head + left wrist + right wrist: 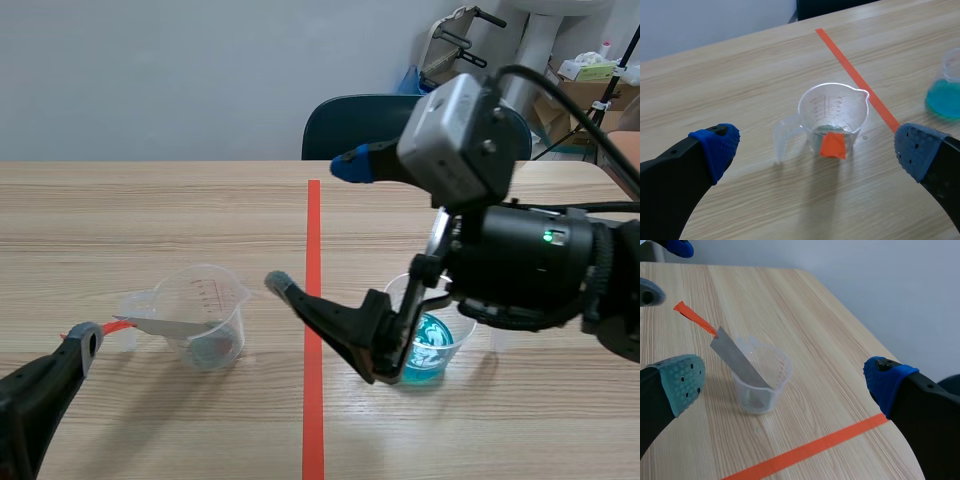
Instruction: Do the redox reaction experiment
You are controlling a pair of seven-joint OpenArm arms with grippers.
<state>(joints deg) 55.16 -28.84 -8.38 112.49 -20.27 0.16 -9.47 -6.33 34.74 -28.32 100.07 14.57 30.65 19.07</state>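
Scene view. My left gripper (82, 350) is held above the table (150, 220), just beside the orange-red tag (116, 326) of a metal strip (172, 325). The strip leans across the rim of a clear plastic measuring cup (208, 318) standing left of the tape line (313, 300). The cup's red graduations are too small to read. My right gripper (312, 225) is released, fingers spread wide. Its lower finger crosses in front of a clear cup of blue liquid (432, 345), which stands right of the line. That cup bears a teal emblem I cannot read. A dark chair (350, 125) stands behind the table.

Left wrist view. My left gripper (815, 150) is released, with nothing between its blue pads (716, 147). The measuring cup (840, 107) stands ahead, upright, with the tag (833, 146) hanging towards me.

Right wrist view. My right gripper (785, 382) is released. The measuring cup (762, 390) stands ahead, apart from both pads. The strip (737, 360) rests tilted inside it, tag (692, 317) uppermost.
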